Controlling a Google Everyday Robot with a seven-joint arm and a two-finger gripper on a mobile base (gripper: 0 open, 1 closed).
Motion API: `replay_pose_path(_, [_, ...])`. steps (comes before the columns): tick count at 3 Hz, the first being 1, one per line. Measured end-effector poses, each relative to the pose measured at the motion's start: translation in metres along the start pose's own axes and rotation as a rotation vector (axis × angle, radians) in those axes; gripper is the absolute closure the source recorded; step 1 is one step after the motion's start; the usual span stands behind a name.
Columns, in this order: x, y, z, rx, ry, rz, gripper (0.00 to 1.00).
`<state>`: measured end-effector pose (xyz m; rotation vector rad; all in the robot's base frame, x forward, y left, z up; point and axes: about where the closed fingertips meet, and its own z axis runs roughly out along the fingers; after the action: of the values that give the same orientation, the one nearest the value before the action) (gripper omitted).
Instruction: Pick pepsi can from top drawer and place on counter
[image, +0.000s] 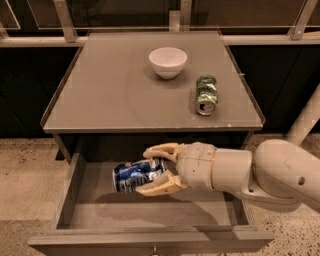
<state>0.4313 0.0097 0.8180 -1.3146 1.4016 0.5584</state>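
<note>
The pepsi can (134, 175), dark blue with white markings, lies on its side in my gripper (152, 170). The gripper's fingers (161, 150) close on the can's right end from above and below. The can hangs over the open top drawer (90, 212), lifted above its floor; its shadow falls on the drawer bottom. My arm reaches in from the right. The counter (110, 90) sits just above and behind the drawer.
A white bowl (168, 61) stands at the back middle of the counter. A green and silver can (205, 94) lies on its side on the counter's right part. The counter's front edge overhangs the back of the drawer. A white post (305, 125) stands at the right.
</note>
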Motion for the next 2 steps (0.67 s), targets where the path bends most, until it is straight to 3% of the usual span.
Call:
replay_pose_path(1, [-0.0243,-0.0317,-0.016,0.15,-0.053,-0.093,1.0])
replay_pose_path(2, [-0.0243,-0.0317,-0.016,0.15,-0.053,-0.093,1.0])
